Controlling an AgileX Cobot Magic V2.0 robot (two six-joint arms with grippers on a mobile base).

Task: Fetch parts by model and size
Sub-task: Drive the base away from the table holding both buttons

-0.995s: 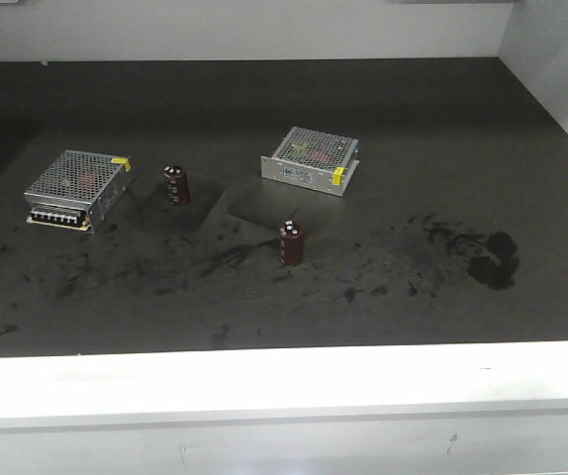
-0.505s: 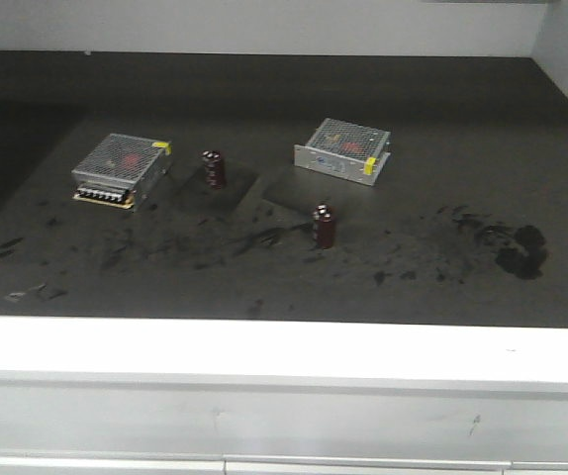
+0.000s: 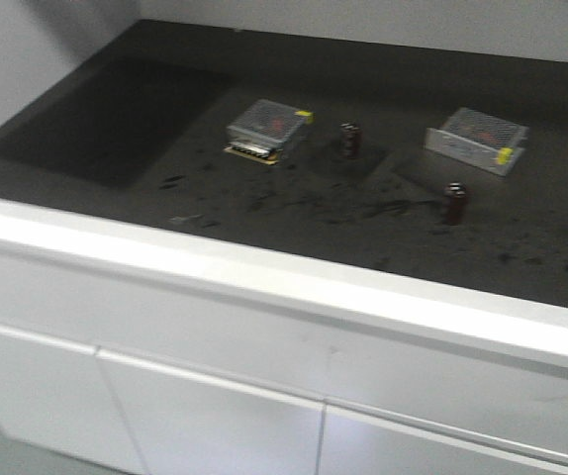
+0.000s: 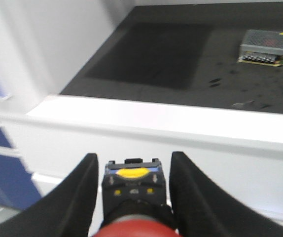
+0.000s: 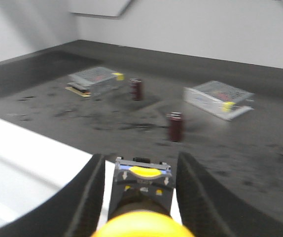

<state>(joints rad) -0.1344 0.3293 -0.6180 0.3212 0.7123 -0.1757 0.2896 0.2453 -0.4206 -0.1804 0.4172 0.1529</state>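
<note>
The left hand grips the red-capped button by its black body, in the air before the white front edge of the worktop. The right hand grips the yellow-capped button above that edge; mesh boxes and cylinders stand farther in.

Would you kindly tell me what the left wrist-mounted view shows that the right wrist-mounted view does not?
Left wrist only: the left tool holding the red-capped button. Right wrist only: the right tool holding the yellow-capped button, two brown cylinders, a second mesh box. Both: the mesh box with terminals and the dark countertop.
</note>
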